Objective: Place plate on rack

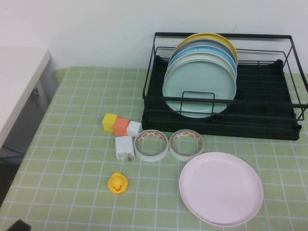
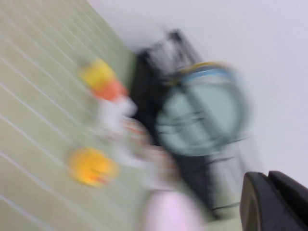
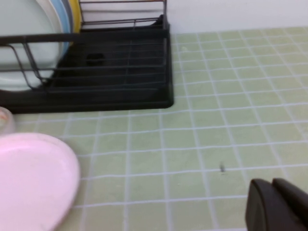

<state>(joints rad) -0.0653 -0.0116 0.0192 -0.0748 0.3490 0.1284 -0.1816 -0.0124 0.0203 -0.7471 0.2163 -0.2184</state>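
Nearest the high camera, the pale pink plate (image 1: pixel 221 187) lay flat on the green checked tablecloth (image 1: pixel 72 192), at 6 o'clock from the black rack (image 1: pixel 274 122) and apart from it. Left gripper (image 2: pixel 276 202) and right gripper (image 3: pixel 279 204) each showed only a dark edge in its wrist view; both were fully shut, and neither held anything visible.
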